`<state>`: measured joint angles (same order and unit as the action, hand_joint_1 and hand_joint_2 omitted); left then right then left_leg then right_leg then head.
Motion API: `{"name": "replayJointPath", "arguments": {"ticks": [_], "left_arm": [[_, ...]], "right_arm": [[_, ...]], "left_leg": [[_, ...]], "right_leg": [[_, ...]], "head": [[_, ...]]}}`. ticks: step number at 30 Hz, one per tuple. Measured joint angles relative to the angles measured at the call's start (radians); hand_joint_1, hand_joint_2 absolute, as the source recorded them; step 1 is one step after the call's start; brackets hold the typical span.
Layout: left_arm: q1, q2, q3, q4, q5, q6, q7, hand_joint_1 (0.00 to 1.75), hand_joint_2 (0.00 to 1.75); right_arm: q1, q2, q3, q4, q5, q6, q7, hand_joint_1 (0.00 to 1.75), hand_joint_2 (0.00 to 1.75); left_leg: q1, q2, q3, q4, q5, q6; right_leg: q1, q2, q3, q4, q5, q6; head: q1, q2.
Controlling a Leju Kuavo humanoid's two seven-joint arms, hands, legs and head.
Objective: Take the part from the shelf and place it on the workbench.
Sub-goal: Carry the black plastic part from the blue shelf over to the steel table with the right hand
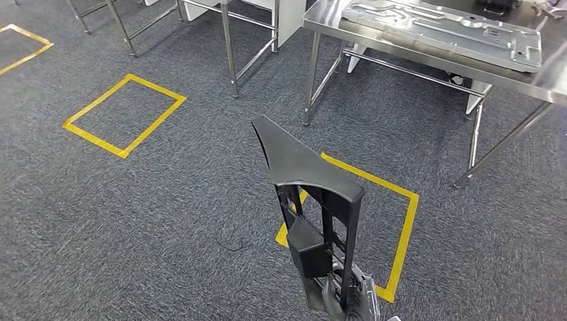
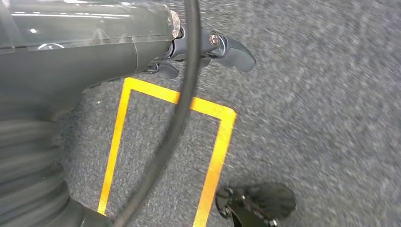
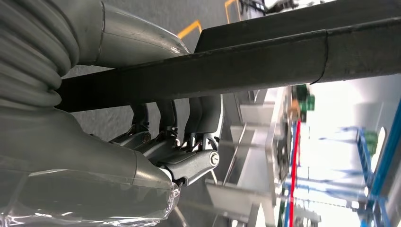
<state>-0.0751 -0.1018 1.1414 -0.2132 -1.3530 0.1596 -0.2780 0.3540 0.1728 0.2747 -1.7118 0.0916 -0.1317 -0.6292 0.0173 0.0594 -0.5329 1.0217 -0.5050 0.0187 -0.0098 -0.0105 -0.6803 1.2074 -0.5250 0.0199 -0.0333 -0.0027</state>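
The black plastic part [image 1: 304, 184], a long piece with a wide pointed top and an open ribbed frame below, stands upright above the carpet in the head view. My right hand [image 1: 351, 297] grips its lower end at the picture's bottom edge. In the right wrist view the dark fingers [image 3: 189, 120] wrap around a bar of the part [image 3: 265, 64]. The steel workbench [image 1: 428, 57] stands ahead at the upper right, some way beyond the part. My left hand [image 2: 222, 47] hangs over the carpet holding nothing, its fingers loosely apart.
A large grey sheet-metal panel [image 1: 444, 30] lies on the workbench. Yellow tape squares mark the carpet, one [image 1: 124, 114] to the left and one [image 1: 401, 221] just behind the part. Steel table legs [image 1: 231, 50] stand at the back.
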Motion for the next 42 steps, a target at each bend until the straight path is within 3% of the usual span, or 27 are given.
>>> {"name": "replayJointPath", "arguments": {"ticks": [2,3,4,6,8,10,12,13,14,15,17,19,21,23,25,27,28,29,30,32,34,38,40,42], "left_arm": [[-0.002,-0.001,0.000,0.000,0.000,-0.001,0.000,0.00,1.75],[-0.002,-0.001,0.000,0.000,0.000,-0.001,0.000,0.00,1.75],[-0.003,-0.001,0.000,0.000,0.001,-0.002,0.000,0.00,1.75],[-0.008,-0.001,0.000,0.000,0.001,-0.002,-0.001,0.00,1.75],[-0.011,-0.001,0.000,0.000,0.002,-0.002,-0.003,0.00,1.75],[-0.009,0.000,0.000,0.000,0.003,-0.002,-0.003,0.00,1.75],[-0.004,0.000,0.001,0.000,0.006,-0.003,-0.003,0.00,1.75],[-0.002,0.001,0.001,0.000,0.007,-0.005,-0.003,0.00,1.75],[-0.001,0.001,0.001,0.000,0.010,-0.006,-0.003,0.00,1.75],[0.000,0.001,0.001,0.000,0.012,-0.007,-0.004,0.00,1.75],[-0.001,0.002,0.002,0.000,0.014,-0.008,-0.004,0.00,1.75],[-0.002,0.002,0.003,0.000,0.015,-0.008,-0.005,0.00,1.75],[-0.004,0.002,0.003,0.000,0.015,-0.009,-0.006,0.00,1.75],[-0.007,0.002,0.003,0.000,0.014,-0.012,-0.008,0.00,1.75],[-0.005,0.002,0.003,0.000,0.014,-0.014,-0.009,0.00,1.75],[0.000,0.003,0.004,0.000,0.013,-0.014,-0.011,0.00,1.75],[0.001,0.004,0.004,0.000,0.013,-0.014,-0.012,0.00,1.75],[0.001,0.004,0.004,0.000,0.013,-0.014,-0.012,0.00,1.75],[0.001,0.004,0.004,0.000,0.013,-0.014,-0.013,0.00,1.75],[0.000,0.004,0.003,0.000,0.013,-0.014,-0.013,0.00,1.75],[-0.002,0.004,0.003,0.000,0.012,-0.014,-0.013,0.00,1.75],[-0.007,0.004,0.003,0.000,0.012,-0.014,-0.014,0.00,1.75],[-0.007,0.005,0.003,0.000,0.012,-0.015,-0.014,0.00,1.75],[-0.004,0.005,0.003,0.000,0.012,-0.015,-0.014,0.00,1.75]], "right_arm": [[-0.001,0.000,0.000,0.000,0.003,-0.001,0.001,1.75,1.75],[-0.002,0.000,0.000,-0.001,0.004,-0.001,0.001,1.75,1.75],[-0.002,0.000,0.000,-0.002,0.005,-0.001,0.001,1.75,1.75],[0.001,0.001,-0.001,-0.003,0.006,-0.002,0.001,1.75,1.75],[0.003,0.001,-0.002,-0.004,0.007,-0.004,0.001,1.75,1.75],[0.002,0.003,-0.003,-0.004,0.007,-0.005,0.001,1.75,1.75],[0.002,0.005,-0.004,-0.004,0.007,-0.006,0.001,1.75,1.75],[0.003,0.005,-0.005,-0.004,0.007,-0.006,0.001,1.75,1.75],[0.004,0.005,-0.005,-0.004,0.008,-0.006,0.002,1.75,1.75],[0.004,0.005,-0.006,-0.004,0.008,-0.006,0.002,1.75,1.75],[0.004,0.005,-0.006,-0.004,0.008,-0.007,0.003,1.75,1.75],[0.005,0.006,-0.006,-0.004,0.008,-0.007,0.003,1.75,1.75],[0.008,0.007,-0.007,-0.004,0.009,-0.010,0.003,1.75,1.75],[0.010,0.007,-0.007,-0.006,0.011,-0.014,0.003,1.75,1.75],[0.008,0.007,-0.008,-0.007,0.015,-0.017,0.003,1.75,1.75],[0.008,0.007,-0.008,-0.007,0.019,-0.019,0.003,1.75,1.75],[0.009,0.007,-0.008,-0.007,0.020,-0.020,0.003,1.75,1.75],[0.010,0.007,-0.008,-0.007,0.022,-0.022,0.004,1.75,1.75],[0.010,0.007,-0.008,-0.007,0.024,-0.025,0.004,1.75,1.75],[0.010,0.006,-0.008,-0.007,0.026,-0.031,0.004,1.75,1.75],[0.009,0.004,-0.008,-0.006,0.027,-0.034,0.003,1.75,1.75],[0.012,0.005,-0.007,-0.009,0.030,-0.040,0.001,1.75,1.75],[0.011,0.007,-0.006,-0.011,0.033,-0.042,0.002,1.75,1.75],[0.011,0.008,-0.005,-0.011,0.034,-0.043,0.002,1.75,1.75]], "left_leg": [[-0.003,0.023,0.006,0.000,-0.005,-0.006],[-0.004,0.033,0.009,0.000,-0.008,-0.010],[-0.005,0.043,0.012,-0.002,-0.010,-0.015],[-0.006,0.056,0.020,-0.006,-0.013,-0.025],[-0.005,0.019,0.016,0.021,-0.036,-0.035],[-0.003,-0.035,-0.031,0.123,-0.093,-0.042],[-0.002,-0.050,-0.090,0.240,-0.136,-0.046],[-0.002,-0.051,-0.103,0.261,-0.131,-0.048],[0.000,-0.053,-0.099,0.243,-0.106,-0.049],[0.002,-0.062,-0.077,0.186,-0.065,-0.049],[0.008,-0.107,-0.026,0.062,-0.011,-0.044],[0.008,-0.135,-0.006,0.011,-0.005,-0.034],[0.005,-0.119,-0.004,0.005,-0.002,-0.020],[0.007,-0.103,0.000,-0.003,0.006,-0.005],[0.007,-0.087,0.002,-0.009,0.008,0.005],[0.005,-0.071,0.002,-0.009,0.003,0.008],[0.004,-0.065,0.004,-0.009,-0.001,0.007],[0.004,-0.060,0.008,-0.009,-0.005,0.006],[0.004,-0.056,0.014,-0.009,-0.009,0.004],[0.003,-0.050,0.026,-0.010,-0.019,-0.002],[0.001,-0.046,0.033,-0.012,-0.029,-0.013],[0.002,-0.042,0.052,-0.009,-0.046,-0.035],[0.003,-0.047,0.010,0.083,-0.080,-0.039],[0.003,-0.050,-0.083,0.224,-0.118,-0.042]], "right_leg": [[0.010,-0.041,0.071,-0.128,0.041,-0.015],[0.016,-0.054,0.089,-0.164,0.047,-0.022],[0.021,-0.057,0.093,-0.176,0.045,-0.027],[0.019,-0.033,0.094,-0.184,0.051,-0.035],[0.010,-0.013,0.102,-0.199,0.059,-0.045],[0.006,0.008,0.106,-0.205,0.064,-0.052],[0.006,0.035,0.105,-0.203,0.064,-0.054],[0.006,0.050,0.105,-0.201,0.063,-0.054],[0.006,0.065,0.105,-0.199,0.063,-0.053],[0.005,0.081,0.106,-0.194,0.061,-0.051],[0.004,0.108,0.101,-0.183,0.056,-0.043],[0.003,0.130,0.092,-0.176,0.056,-0.030],[0.001,0.142,0.086,-0.177,0.060,-0.017],[0.002,0.101,0.075,-0.154,0.044,-0.007],[0.002,0.039,0.030,-0.060,-0.010,0.000],[-0.002,0.019,-0.033,0.064,-0.059,0.006],[-0.004,0.017,-0.050,0.095,-0.060,0.008],[-0.006,0.016,-0.048,0.087,-0.041,0.008],[-0.006,0.014,-0.025,0.042,-0.008,0.007],[-0.003,0.007,0.047,-0.095,0.049,-0.002],[0.005,0.002,0.088,-0.172,0.056,-0.013],[0.004,0.008,0.116,-0.197,0.039,-0.036],[-0.001,0.008,0.144,-0.212,0.031,-0.048],[0.001,0.010,0.166,-0.214,0.012,-0.055]], "head": [[0.000,0.000],[0.000,0.000],[0.000,0.000],[0.000,0.000],[0.000,0.000],[0.000,0.000],[0.000,0.000],[0.000,0.000],[0.000,0.000],[0.000,0.000],[0.000,0.000],[0.000,0.000],[0.000,0.000],[0.000,0.000],[0.000,0.000],[0.000,0.000],[0.000,0.000],[0.000,0.000],[0.000,0.000],[0.000,0.000],[0.000,0.000],[0.000,0.000],[0.000,0.000],[-0.001,0.000]]}}
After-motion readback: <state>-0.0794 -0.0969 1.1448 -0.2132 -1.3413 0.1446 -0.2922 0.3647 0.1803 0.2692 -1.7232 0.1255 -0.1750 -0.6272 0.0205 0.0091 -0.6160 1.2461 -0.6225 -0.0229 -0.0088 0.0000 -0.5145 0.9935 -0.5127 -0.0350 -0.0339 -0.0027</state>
